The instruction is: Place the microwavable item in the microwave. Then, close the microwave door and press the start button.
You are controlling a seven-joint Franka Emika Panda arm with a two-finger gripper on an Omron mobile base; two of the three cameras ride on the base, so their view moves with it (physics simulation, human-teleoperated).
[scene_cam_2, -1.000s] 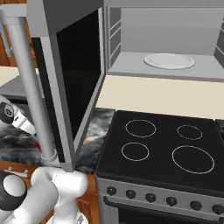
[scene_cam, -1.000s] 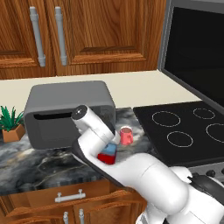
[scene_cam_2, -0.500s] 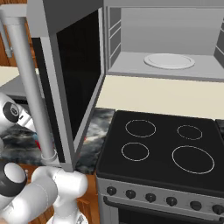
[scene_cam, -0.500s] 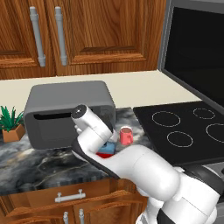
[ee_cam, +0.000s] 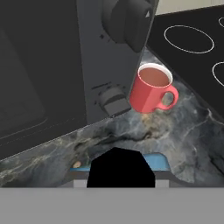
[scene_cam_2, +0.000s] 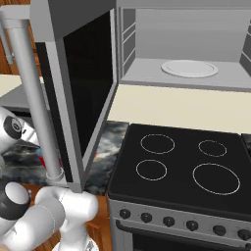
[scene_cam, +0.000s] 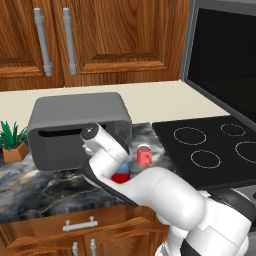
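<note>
The microwavable item, a red-pink cup (scene_cam: 144,155) (ee_cam: 151,89) with a handle, stands upright on the marble counter (scene_cam: 40,185) between the dark-grey box appliance and the stove. My gripper (ee_cam: 120,176) hangs just short of it, shut on a squat red-and-blue bottle (scene_cam: 120,173) whose black cap (ee_cam: 120,168) hides the fingertips. The microwave (scene_cam_2: 186,44) hangs above the stove with a white round plate (scene_cam_2: 189,68) inside. The microwave door (scene_cam_2: 88,88) (scene_cam: 225,60) stands swung wide open to the left.
A dark-grey rounded box appliance (scene_cam: 75,127) (ee_cam: 43,65) sits close behind and left of the cup. The black stove (scene_cam: 210,145) (scene_cam_2: 181,162) lies to the right. A small potted plant (scene_cam: 12,140) stands at the far left. The door's grey bar handle (scene_cam_2: 29,98) reaches low over the counter.
The arm has edged slightly left and up, and the bottle has gone with it. The cup has not moved.
</note>
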